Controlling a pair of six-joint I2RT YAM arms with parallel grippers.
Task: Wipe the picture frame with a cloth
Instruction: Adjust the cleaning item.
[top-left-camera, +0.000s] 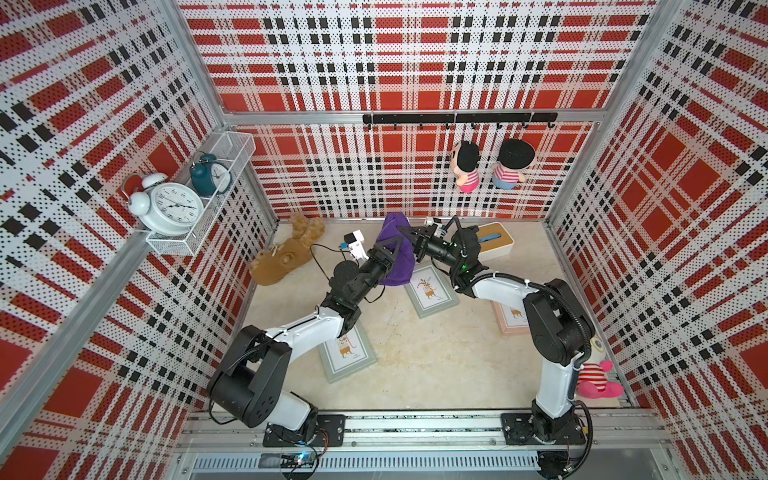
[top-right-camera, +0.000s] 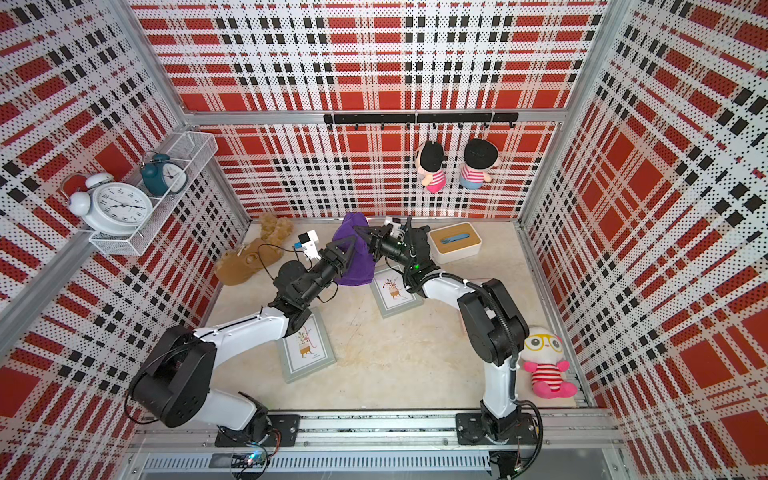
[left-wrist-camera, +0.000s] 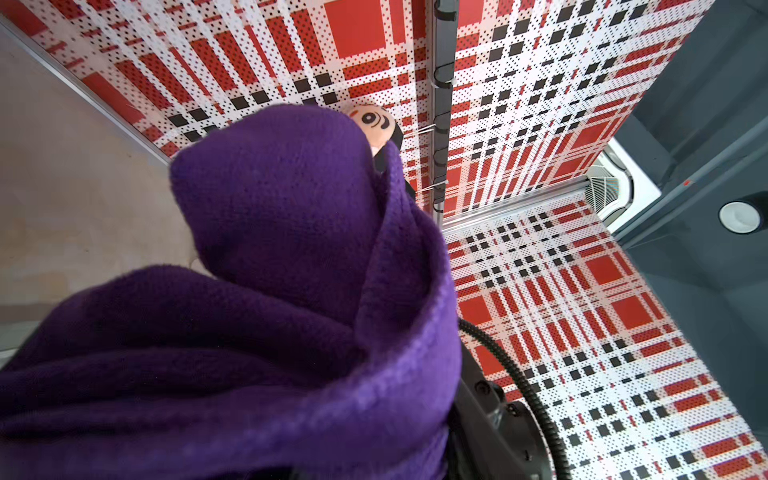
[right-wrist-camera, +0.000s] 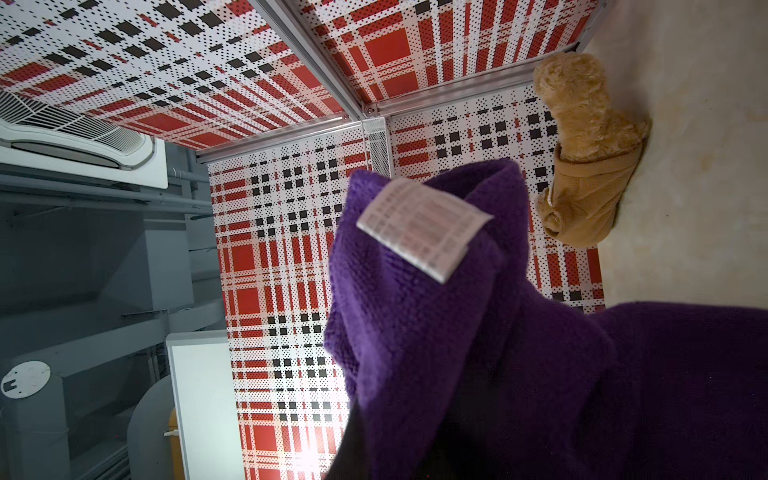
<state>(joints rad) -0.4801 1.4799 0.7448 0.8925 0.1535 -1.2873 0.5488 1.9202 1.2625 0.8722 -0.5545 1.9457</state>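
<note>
The purple cloth (top-left-camera: 397, 259) hangs bunched in the air over the far middle of the tabletop (top-left-camera: 436, 374), between the two arms. The right tool (top-left-camera: 409, 233) reaches in from the right and is closed on a fold near the cloth's top. The right wrist view shows the white tag (right-wrist-camera: 419, 226) on a raised fold. The left tool (top-left-camera: 390, 252) sits against the cloth's left side, but cloth covers its fingers in the left wrist view, so whether it grips cannot be told. The cloth's lower edge hangs over the far left corner of a grey picture frame (top-left-camera: 432, 293) lying flat on the tabletop. A second grey frame (top-left-camera: 349, 353) lies nearer and to the left, partly under the left arm. A pink frame (top-left-camera: 509, 322) lies to the right, partly behind the right arm. A brown plush toy (top-left-camera: 282, 262) lies at the far left, and a white box (top-left-camera: 503, 249) with a wooden lid stands at the far right.
</note>
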